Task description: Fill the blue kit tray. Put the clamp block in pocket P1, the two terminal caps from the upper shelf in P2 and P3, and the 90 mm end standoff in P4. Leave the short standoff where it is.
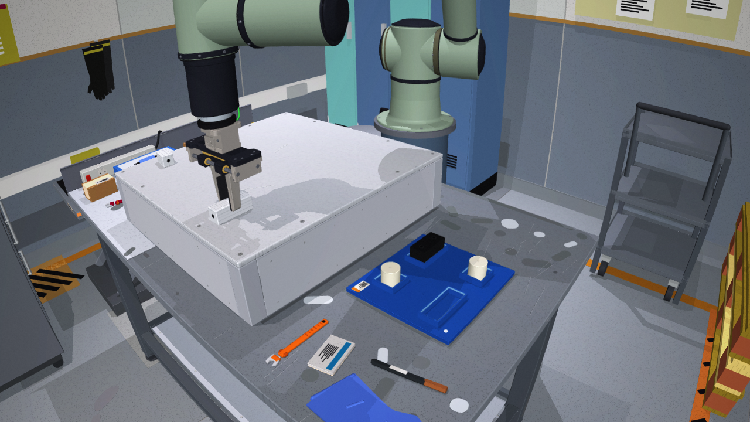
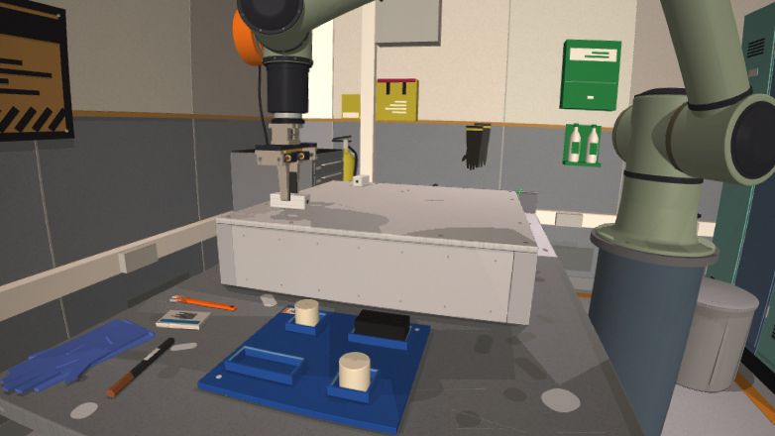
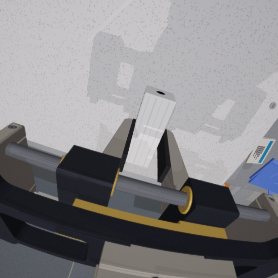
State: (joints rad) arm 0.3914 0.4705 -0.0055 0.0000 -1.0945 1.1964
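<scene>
On top of the white upper shelf [image 1: 283, 178], near its front left corner, the long white end standoff [image 1: 229, 210] lies flat, and my gripper [image 1: 231, 202] stands straight down over it with both finger pads closed against its long sides [image 3: 145, 145]. The short standoff [image 1: 165, 157] sits apart at the shelf's far left edge. On the table to the right, the blue kit tray [image 1: 431, 286] holds the black clamp block [image 1: 427, 246] and two cream terminal caps [image 1: 390, 274] [image 1: 478, 267] in their pockets. Its long rectangular pocket [image 1: 443, 306] holds nothing.
Behind the shelf stand the arm's base [image 1: 414, 126] and blue cabinets. In front of the shelf on the table lie an orange wrench [image 1: 299, 341], a small card box [image 1: 331, 355], a marker [image 1: 409, 375] and a blue glove [image 1: 362, 404]. A grey trolley [image 1: 666, 199] stands to the right.
</scene>
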